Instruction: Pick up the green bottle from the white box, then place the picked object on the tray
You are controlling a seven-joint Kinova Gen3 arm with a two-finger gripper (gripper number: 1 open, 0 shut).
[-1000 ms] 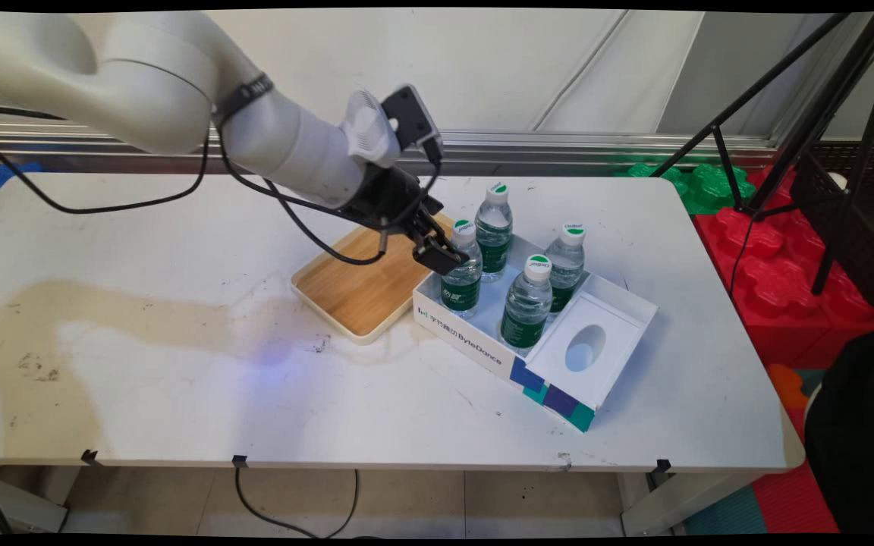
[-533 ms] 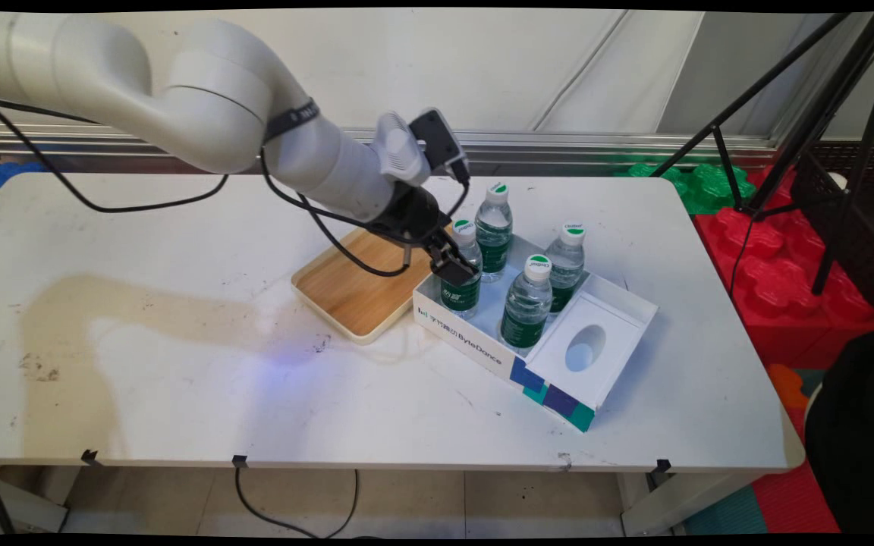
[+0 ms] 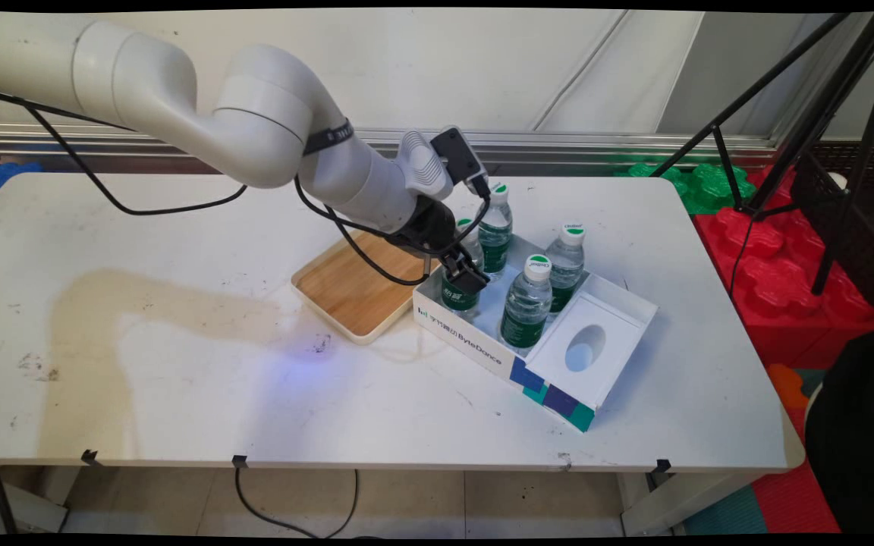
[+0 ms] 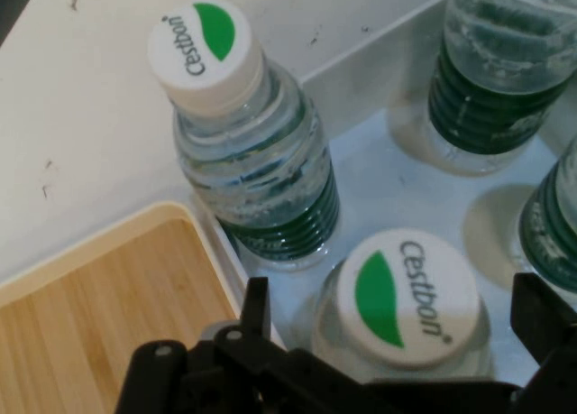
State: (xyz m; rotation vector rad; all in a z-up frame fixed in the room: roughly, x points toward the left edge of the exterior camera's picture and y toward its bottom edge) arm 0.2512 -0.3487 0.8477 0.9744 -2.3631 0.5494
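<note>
Inside the box (image 3: 458,334), the gripper (image 4: 397,319) straddles the near-left bottle (image 4: 401,297), fingers (image 4: 255,310) wide; centre on the cap before closing.

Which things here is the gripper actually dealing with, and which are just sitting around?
In play:
gripper, fingers open either side of the leftmost bottle
white box holding it

Sitting around:
rear bottle, right bottle, front bottle
wooden tray beside the box
</note>
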